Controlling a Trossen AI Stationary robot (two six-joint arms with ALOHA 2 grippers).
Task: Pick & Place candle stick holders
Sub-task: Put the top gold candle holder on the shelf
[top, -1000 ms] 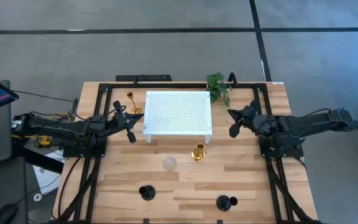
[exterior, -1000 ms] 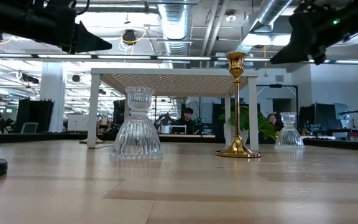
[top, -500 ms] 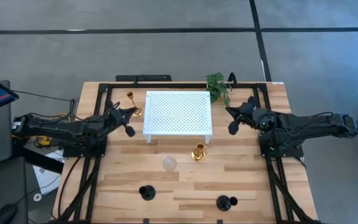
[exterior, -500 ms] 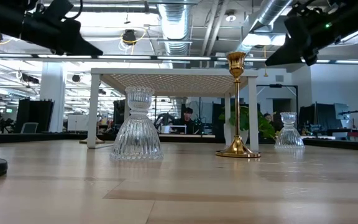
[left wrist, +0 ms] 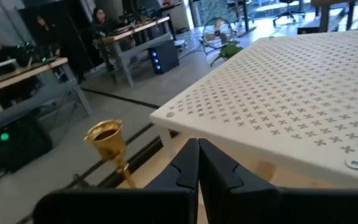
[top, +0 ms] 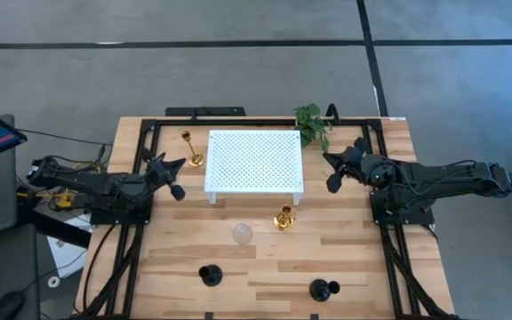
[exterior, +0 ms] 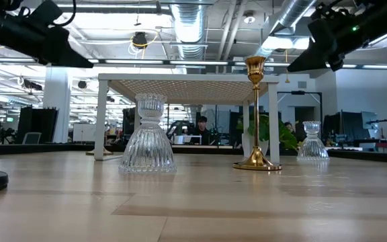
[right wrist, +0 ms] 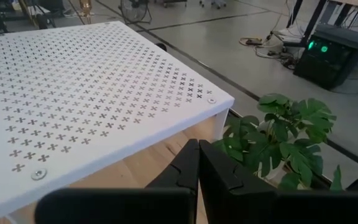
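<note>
A tall gold holder (top: pixel 190 149) stands on its round base at the table's far left; it also shows in the left wrist view (left wrist: pixel 109 144). A second gold holder (top: pixel 283 217) stands in front of the white stand's right leg. A squat clear glass holder (top: pixel 242 233) stands near the middle. Two black holders (top: pixel 210 275) (top: pixel 323 287) stand near the front edge. Another glass holder (exterior: pixel 312 149) shows only in the low view. My left gripper (top: pixel 183 163) is shut and empty, above the table beside the far-left gold holder. My right gripper (top: pixel 326 158) is shut and empty, right of the stand.
The white perforated stand (top: pixel 254 160) stands on thin legs at the table's far middle. A small green plant (top: pixel 311 124) stands at its far right corner, close in front of my right gripper (right wrist: pixel 197 163). People sit at desks in the room behind.
My left gripper has drawn back toward the table's left edge, away from the white stand, and has turned a little. My right gripper has shifted slightly toward the stand's far right corner and then kept still. No holder has moved.
</note>
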